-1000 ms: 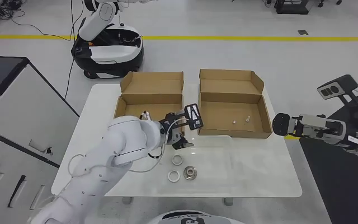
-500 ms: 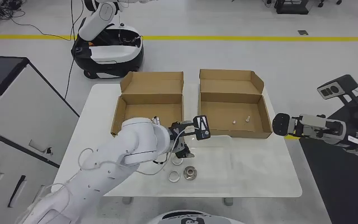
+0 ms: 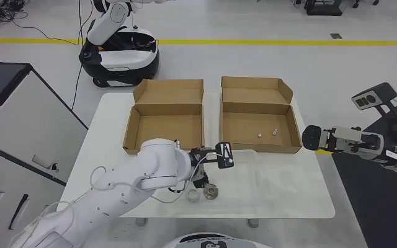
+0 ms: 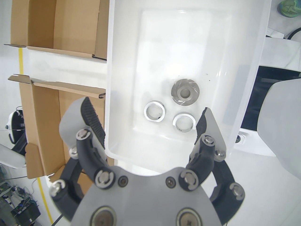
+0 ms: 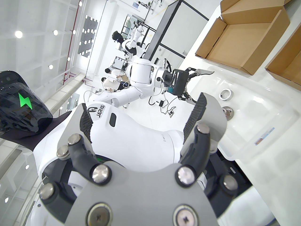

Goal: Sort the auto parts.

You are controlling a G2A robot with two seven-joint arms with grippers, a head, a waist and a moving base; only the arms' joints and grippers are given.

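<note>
A clear tray (image 4: 122, 48) sits on the near half of the white surface (image 3: 105, 155). The auto parts lie at the tray's left end. Two metal rings (image 4: 155, 102) (image 4: 184, 114) rest flat on its floor, side by side and not touching. A round flanged hub (image 4: 178, 88) lies just beside them, toward the tray's middle and apart from both.

The left end effector (image 4: 145, 108) hangs above that same left end of the tray. Its fingers are spread wide and hold nothing. One finger (image 4: 91, 116) stands outside the tray's far wall and the other sits over the side nearest the robot. The rings lie below the gap between them.

The right end effector (image 5: 143, 105) is well to the right of the tray, past the surface's edge. Its fingers are also wide apart and grip nothing.

Beyond the tray stand two open cardboard boxes. The left box (image 3: 131, 127) is behind the tray's left end. The right box (image 3: 257, 147) is behind its right end and holds two small bolts (image 3: 258, 132) (image 3: 273, 131). Farther still behind the tray, another white robot (image 3: 121, 56) stands on the floor.
</note>
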